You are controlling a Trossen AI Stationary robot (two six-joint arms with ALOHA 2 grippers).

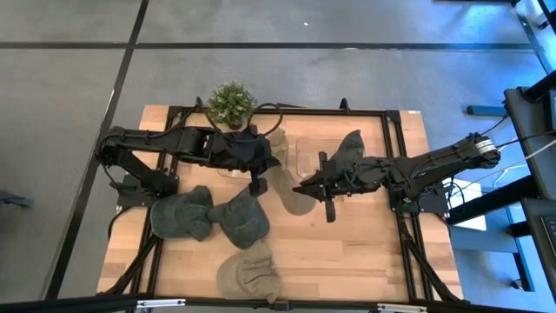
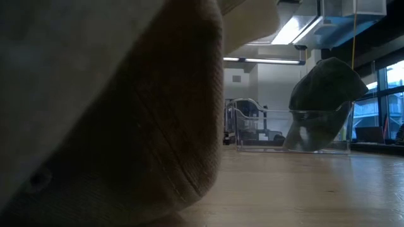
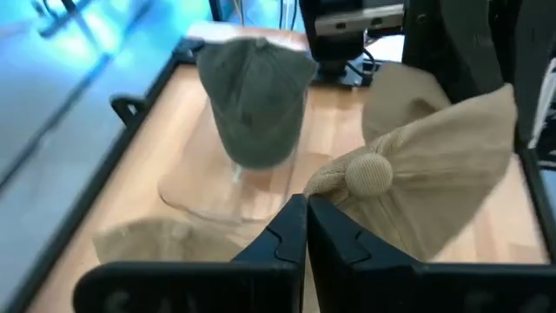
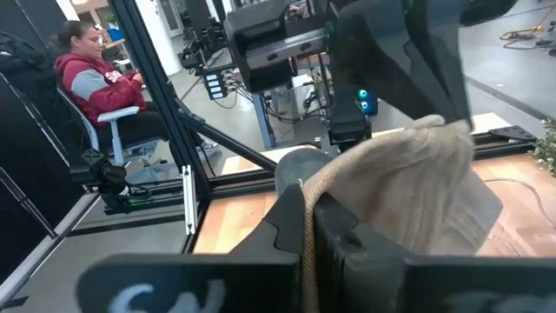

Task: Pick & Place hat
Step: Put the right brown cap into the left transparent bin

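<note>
Presently held item: tan hat (image 1: pixel 291 189), knitted or soft cotton, held up in the air between the two arms. Judged light, limp, non-fragile; it will sag and fold wherever unsupported, so a pinch on a doubled fold or on the brim edge should serve best.

Left claw (image 3: pixel 306 228): fingers pressed together, tips at the tan hat's crown just beside its button (image 3: pixel 369 172); whether any cloth is caught between them cannot be told.

Right claw (image 4: pixel 308 228): closed, with an edge of the tan hat nipped between its fingers.

Other stock, nearer the front edge of the surface (image 1: pixel 347 252): two grey-green hats (image 1: pixel 208 216) side by side, one olive hat (image 1: pixel 248 271) closest to the edge.

Farther back: clear bin (image 3: pixel 228 187) with a grey hat (image 3: pixel 254 100) draped over its wall; potted plant (image 1: pixel 231 103) at the rear rim.

Open room: bare wood to the front right; the left front is crowded with hats. Frame rails border every side.
</note>
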